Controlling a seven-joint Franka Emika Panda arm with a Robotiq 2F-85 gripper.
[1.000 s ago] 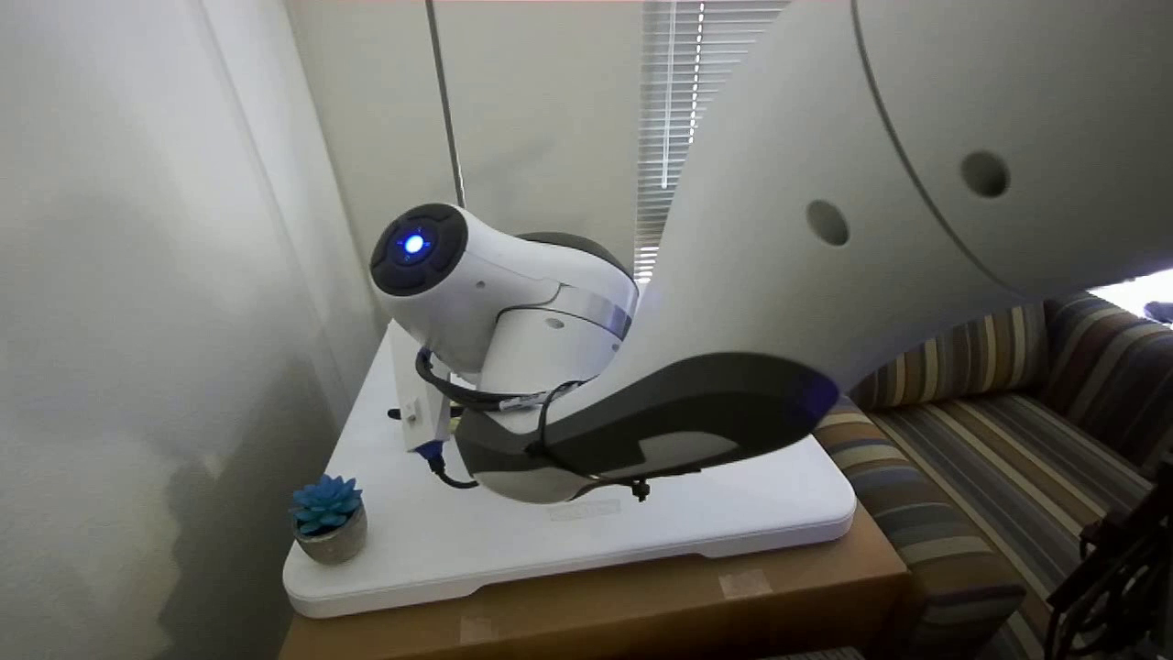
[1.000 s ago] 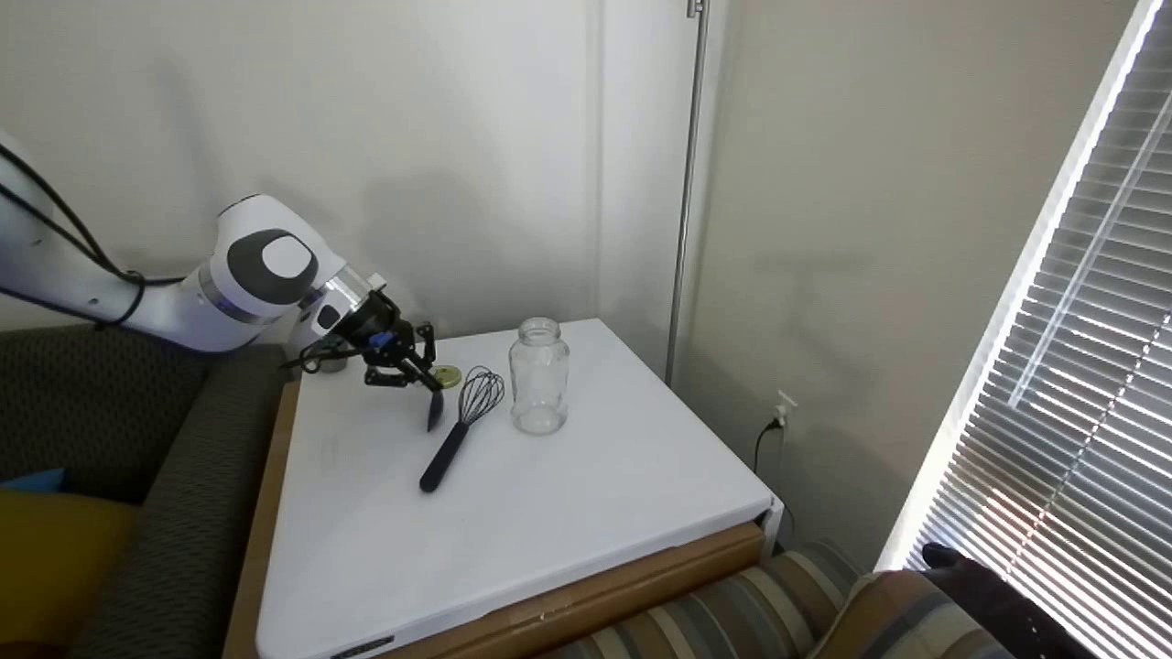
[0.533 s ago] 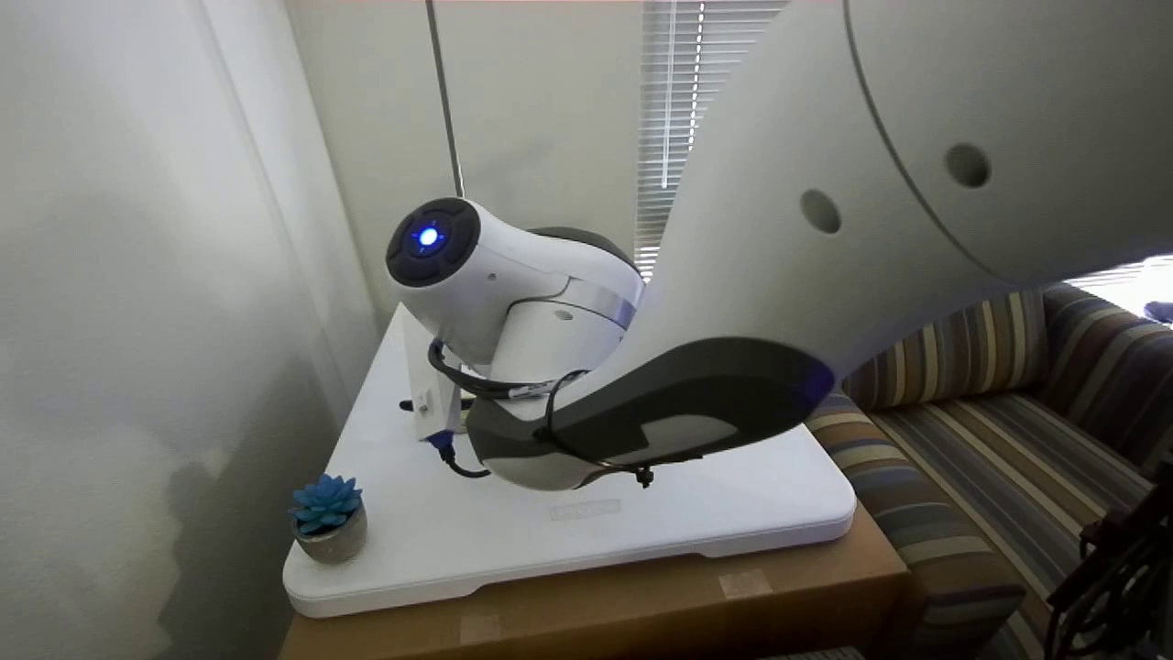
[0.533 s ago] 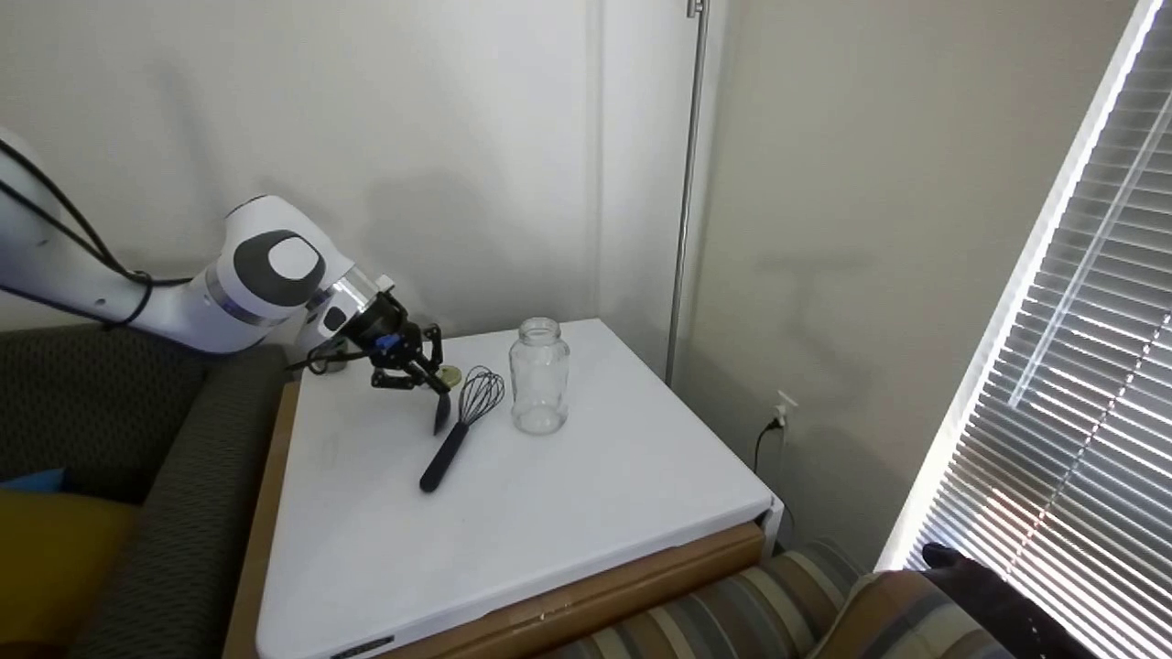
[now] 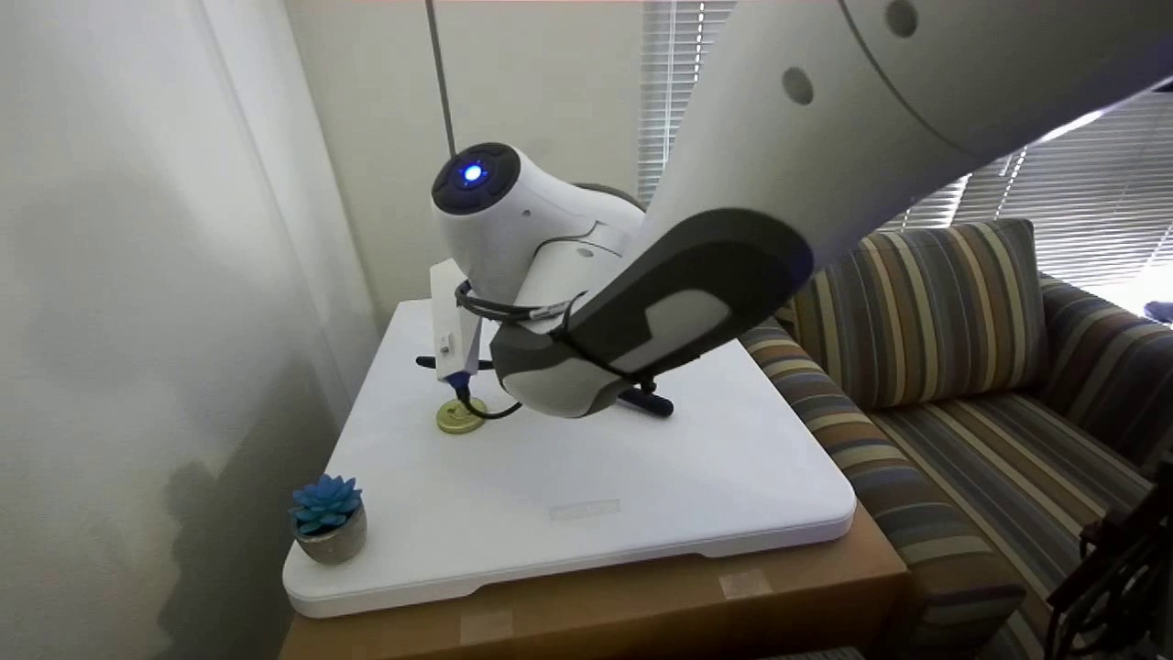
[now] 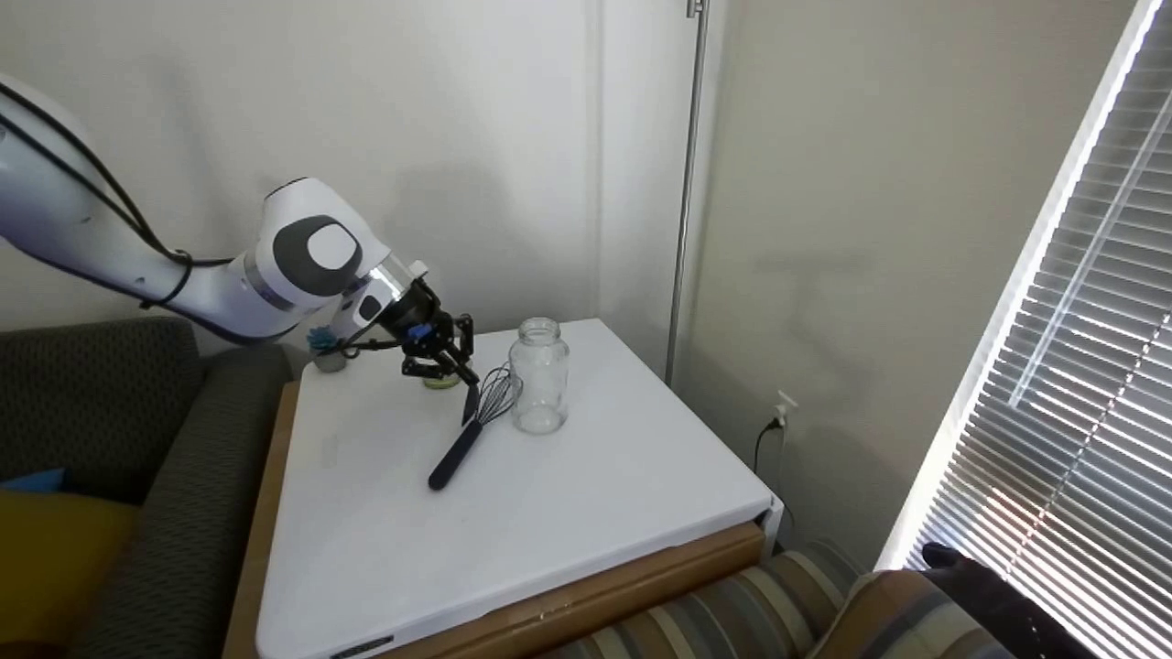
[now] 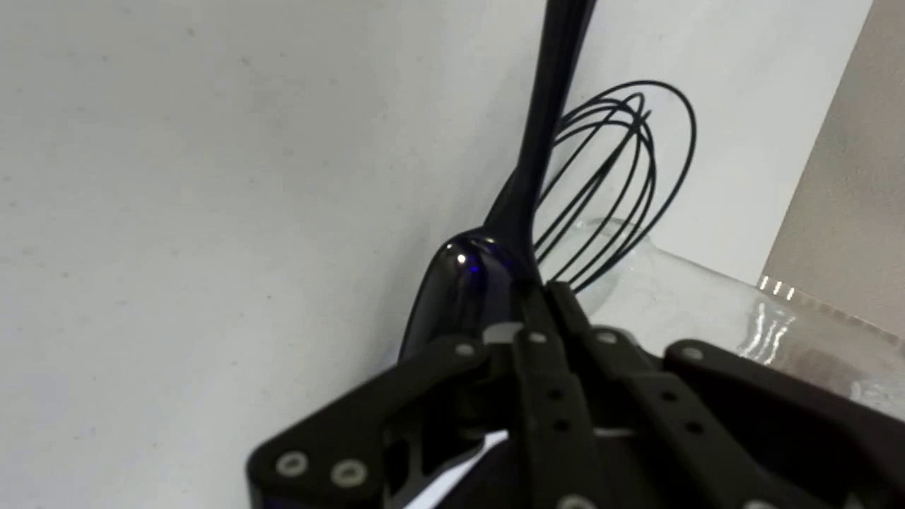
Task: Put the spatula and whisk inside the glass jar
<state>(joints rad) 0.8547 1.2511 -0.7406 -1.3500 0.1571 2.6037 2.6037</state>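
Observation:
My gripper (image 7: 546, 290) has its fingers together, with the right edge of the black spatula's head (image 7: 466, 293) between them. The spatula's handle runs to the top of the wrist view. In an exterior view the spatula (image 6: 471, 405) hangs below the gripper (image 6: 473, 379), close beside the whisk (image 6: 455, 456). The whisk lies on the table with its wire head (image 7: 640, 116) towards the glass jar (image 6: 540, 384); the neck is behind the spatula in the wrist view. Upright and lidless stands the glass jar (image 7: 707, 304). Another exterior view shows only the whisk's handle (image 5: 652, 403), the jar hidden behind my arm.
A gold lid (image 5: 460, 417) lies flat on the white table (image 5: 513, 504). At a table corner sits a potted blue succulent (image 5: 330, 522). A wall runs along the table's side, and a striped sofa (image 5: 926, 339) stands beyond the opposite edge.
My arm and gripper have moved towards the jar, and the spatula has come along. The whisk has slid slightly the same way, its head now overlapping the jar's left edge in an exterior view.

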